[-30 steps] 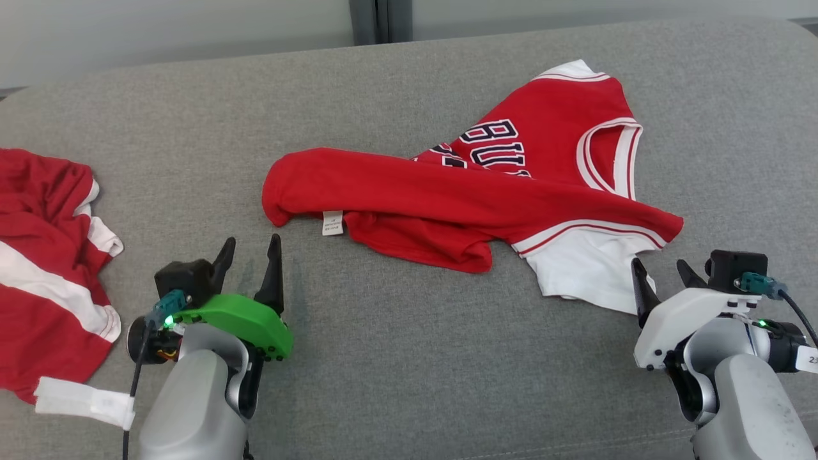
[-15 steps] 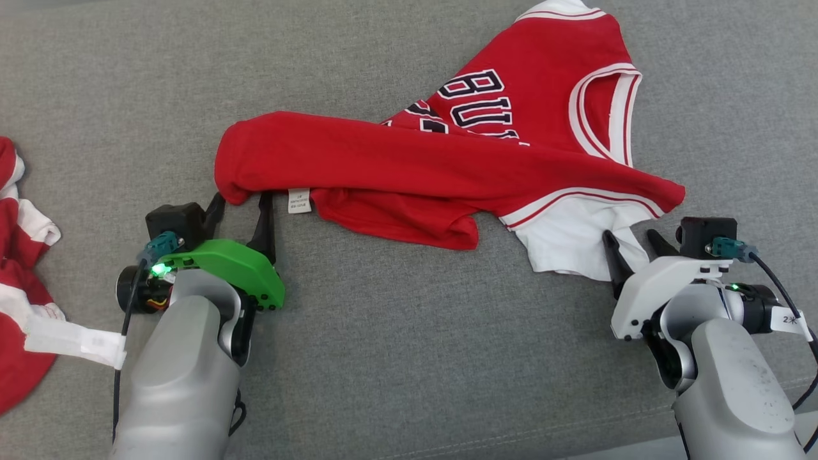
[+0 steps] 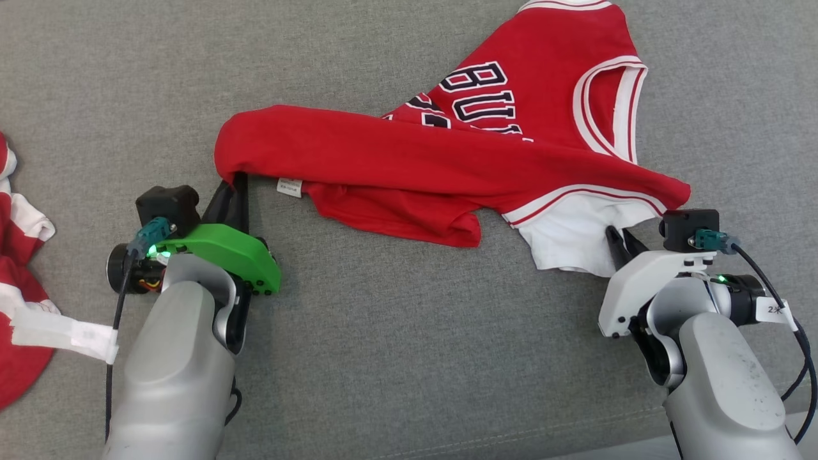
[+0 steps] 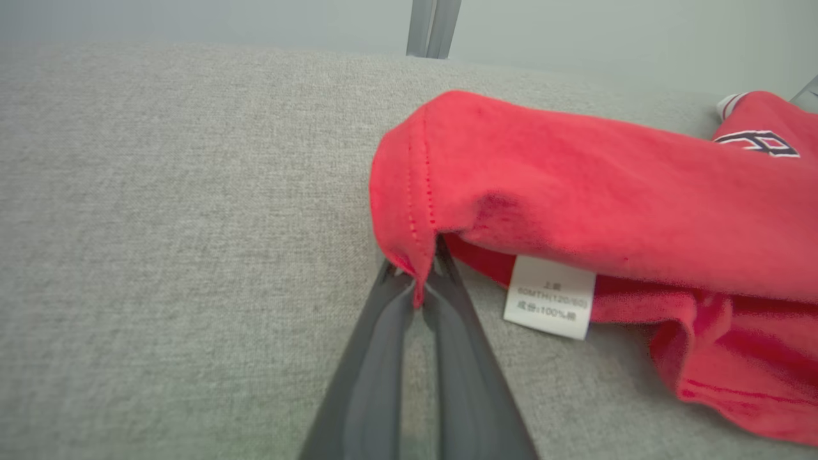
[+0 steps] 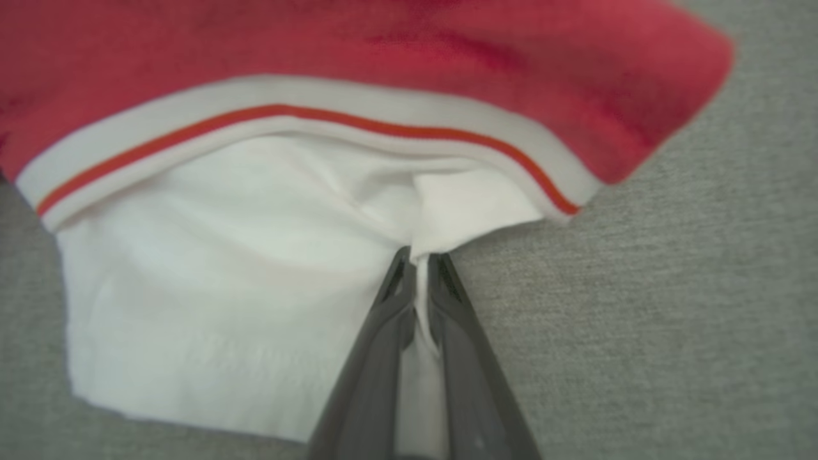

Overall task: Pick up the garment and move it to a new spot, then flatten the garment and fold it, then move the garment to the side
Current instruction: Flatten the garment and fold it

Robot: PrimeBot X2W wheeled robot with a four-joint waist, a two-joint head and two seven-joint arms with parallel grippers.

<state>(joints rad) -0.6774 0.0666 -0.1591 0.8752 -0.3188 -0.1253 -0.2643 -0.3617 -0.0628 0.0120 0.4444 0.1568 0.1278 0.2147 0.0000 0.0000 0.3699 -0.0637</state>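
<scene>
The garment [image 3: 447, 166] is a red jersey with white trim, dark lettering and a white sleeve, lying crumpled across the grey cushion. My left gripper [image 3: 233, 185] is shut on the garment's red hem corner at its left end; in the left wrist view the gripper [image 4: 422, 281] pinches the stitched red edge [image 4: 418, 223] beside a white care label [image 4: 549, 297]. My right gripper [image 3: 623, 239] is shut on the white sleeve [image 3: 569, 246] at the garment's lower right; in the right wrist view white cloth [image 5: 255, 268] is clamped in the gripper [image 5: 418, 268].
A second red and white garment [image 3: 19, 255] lies at the far left edge, with a white strip [image 3: 61, 332] near my left forearm. The grey cushion [image 3: 396, 332] stretches wide in front, and a seam runs near its front edge.
Both grippers moved forward to the garment and closed, the left on the red hem corner, the right on the white sleeve. The head camera tilted down and forward, shifting the whole view.
</scene>
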